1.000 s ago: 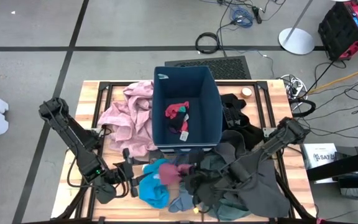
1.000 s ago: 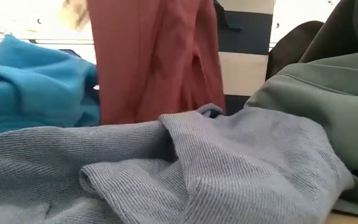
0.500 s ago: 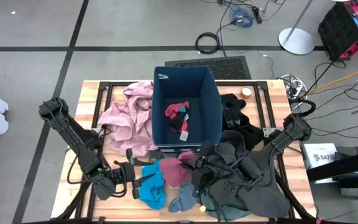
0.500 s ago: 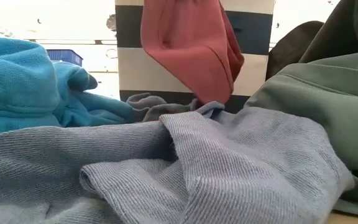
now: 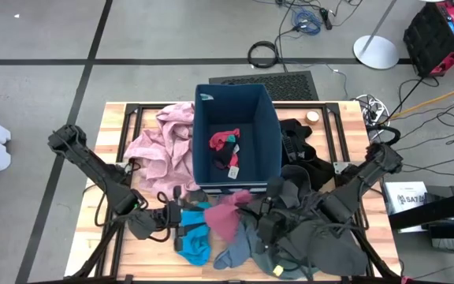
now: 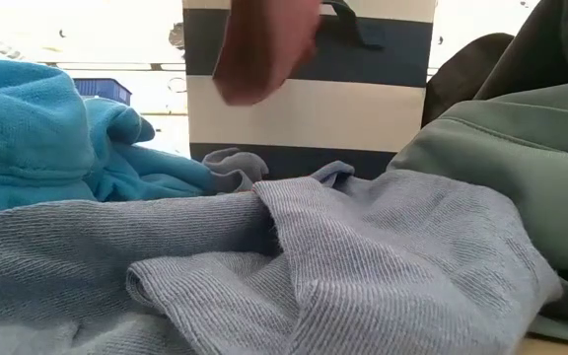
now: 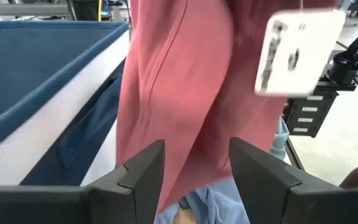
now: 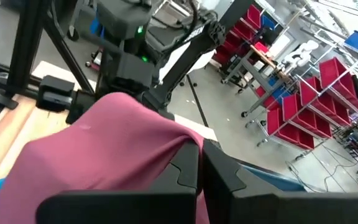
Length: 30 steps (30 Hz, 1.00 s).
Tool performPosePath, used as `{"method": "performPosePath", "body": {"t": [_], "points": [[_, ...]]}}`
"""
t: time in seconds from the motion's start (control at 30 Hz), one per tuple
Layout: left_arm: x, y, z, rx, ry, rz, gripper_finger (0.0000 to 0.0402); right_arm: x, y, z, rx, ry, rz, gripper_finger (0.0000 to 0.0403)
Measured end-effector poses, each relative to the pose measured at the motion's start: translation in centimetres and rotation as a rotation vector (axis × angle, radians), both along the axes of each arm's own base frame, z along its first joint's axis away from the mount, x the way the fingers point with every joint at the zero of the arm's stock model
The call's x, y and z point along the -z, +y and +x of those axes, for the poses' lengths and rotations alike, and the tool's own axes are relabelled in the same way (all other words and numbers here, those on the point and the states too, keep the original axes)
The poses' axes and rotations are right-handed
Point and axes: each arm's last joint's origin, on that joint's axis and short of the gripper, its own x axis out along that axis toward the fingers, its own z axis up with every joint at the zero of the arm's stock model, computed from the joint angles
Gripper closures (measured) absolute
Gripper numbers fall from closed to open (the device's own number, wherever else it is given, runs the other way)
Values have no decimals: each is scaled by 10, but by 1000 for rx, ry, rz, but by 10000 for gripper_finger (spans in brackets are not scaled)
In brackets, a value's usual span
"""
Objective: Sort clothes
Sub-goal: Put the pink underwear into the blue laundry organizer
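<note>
- A white tag (image 7: 297, 53) hangs on the red garment (image 5: 225, 217) in the left wrist view; its dark print is too blurred to read.
- The right gripper (image 5: 251, 207) holds this red garment with its fingers (image 8: 188, 168) closed on the cloth, just in front of the navy-blue bin (image 5: 237, 138), near its front edge.
- The left gripper (image 5: 181, 219) stands beside the red garment with its fingers (image 7: 143, 167) apart, nothing between them, over the bright-blue garment (image 5: 193, 241).
- The bin is open at the top; a small red piece (image 5: 227, 142) and a dark one lie at its bottom.
- The dusty-pink garment (image 5: 164, 146) lies at the left of the bin, the grey-green and dark grey garments (image 5: 306, 237) are heaped at the front right of the table (image 5: 101, 237).
- In the low view a grey-blue knitted garment (image 6: 264, 266) fills the foreground.
- Bare wood shows at the left front of the table.
</note>
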Motion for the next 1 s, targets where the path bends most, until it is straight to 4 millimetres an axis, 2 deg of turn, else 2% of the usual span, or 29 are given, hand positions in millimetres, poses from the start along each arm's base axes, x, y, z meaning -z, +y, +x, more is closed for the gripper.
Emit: {"method": "performPosePath", "body": {"t": [0.13,0.3,0.57,0.7,0.8,0.87,1.0], "points": [[2,0,1,19,11,29,213,4,5,-11,-2,33,31,403],[5,0,1,26,34,40,213,21,9,-34,34,140,118,403],[41,7,26,24,185,75,213,41,3,-72,162,316,317,403],[63,11,39,0,257,113,213,58,2,-74,191,440,433,403],[73,17,47,-44,278,91,213,72,2,-72,209,470,438,403],[75,19,51,-48,278,67,213,78,3,-70,208,466,437,403],[68,17,56,18,224,25,213,85,2,-68,211,471,427,403]]}}
